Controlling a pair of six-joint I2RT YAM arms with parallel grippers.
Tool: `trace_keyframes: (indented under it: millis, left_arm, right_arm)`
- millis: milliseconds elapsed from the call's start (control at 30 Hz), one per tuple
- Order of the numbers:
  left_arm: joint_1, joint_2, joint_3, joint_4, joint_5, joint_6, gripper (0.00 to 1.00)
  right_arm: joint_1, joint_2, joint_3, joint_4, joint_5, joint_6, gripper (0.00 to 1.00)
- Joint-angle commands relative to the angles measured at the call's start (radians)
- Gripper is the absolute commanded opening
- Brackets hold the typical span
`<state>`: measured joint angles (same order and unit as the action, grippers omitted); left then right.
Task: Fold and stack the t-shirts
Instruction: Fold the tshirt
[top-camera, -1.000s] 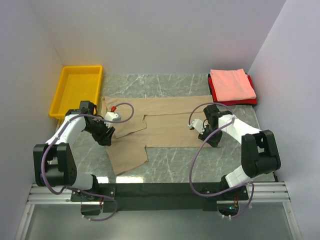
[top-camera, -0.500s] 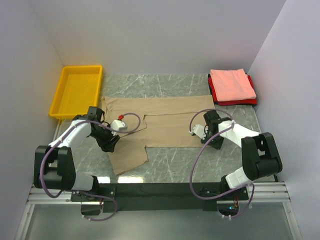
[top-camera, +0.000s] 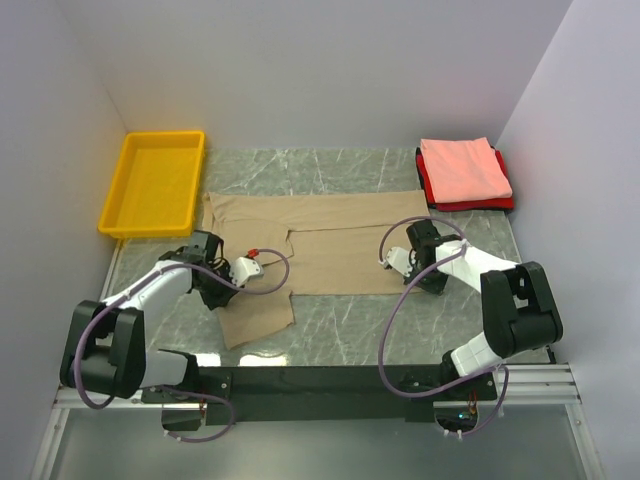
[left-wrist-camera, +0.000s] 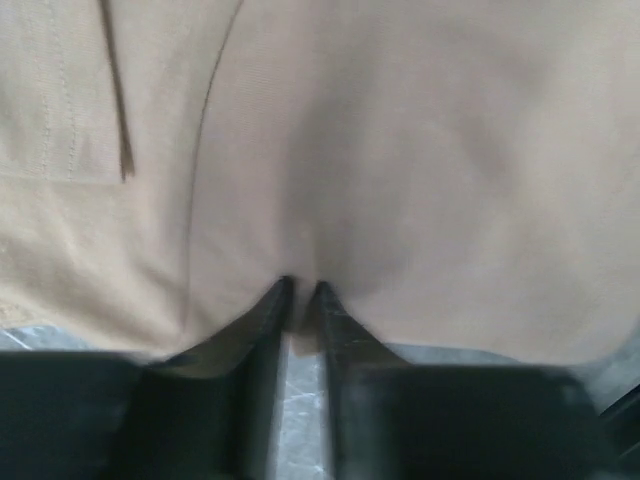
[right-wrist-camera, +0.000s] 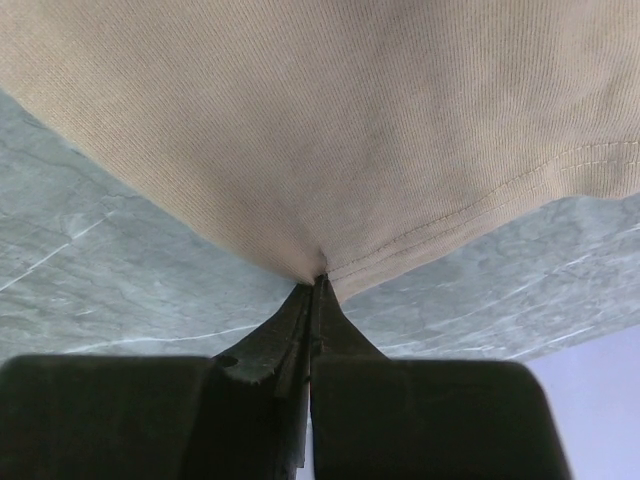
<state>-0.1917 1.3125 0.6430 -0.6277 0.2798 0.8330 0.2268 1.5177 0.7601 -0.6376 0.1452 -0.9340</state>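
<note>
A tan t-shirt (top-camera: 320, 245) lies spread flat in the middle of the marble table. My left gripper (top-camera: 218, 292) is low at the shirt's near left edge. In the left wrist view its jaws are almost together, with a small fold of the tan cloth (left-wrist-camera: 400, 150) pinched between the fingertips (left-wrist-camera: 272, 300). My right gripper (top-camera: 430, 282) sits at the shirt's near right corner and is shut on the stitched hem (right-wrist-camera: 470, 215), which puckers at the gripper (right-wrist-camera: 318, 280). A folded salmon pink t-shirt (top-camera: 462, 166) rests on a folded red t-shirt (top-camera: 430, 188) at the back right.
A yellow plastic bin (top-camera: 155, 180) stands at the back left, just beyond the left arm. White walls close in the table on three sides. Both arms' cables loop over the tan cloth.
The left gripper slid nearer and rightward along the shirt's left edge, and its jaws narrowed onto the cloth. The right gripper's jaws closed on the hem at the near right corner.
</note>
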Motion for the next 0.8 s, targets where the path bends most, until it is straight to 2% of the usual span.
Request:
trace_keyframes:
  millis: [0,100,300,767]
  left_arm:
    - [-0.008,-0.016,-0.04,-0.046,0.001,0.012,0.18]
    - [-0.008,-0.065,-0.002,-0.162,0.054,0.025,0.01]
    - [-0.008,-0.16,0.066,-0.338,0.105,0.055,0.01]
    - [-0.006,-0.311,0.142,-0.595,0.194,0.106,0.01]
  right_arm:
    - [-0.003,-0.005,0.005,0.033,-0.019,-0.019,0.0]
    - [-0.004,-0.039,0.016,-0.005,-0.027,-0.02,0.0]
    - [-0.006,-0.14,0.018,-0.069,-0.05,-0.023,0.0]
    - [-0.012,-0.393,-0.01,-0.264,-0.085,-0.071,0.0]
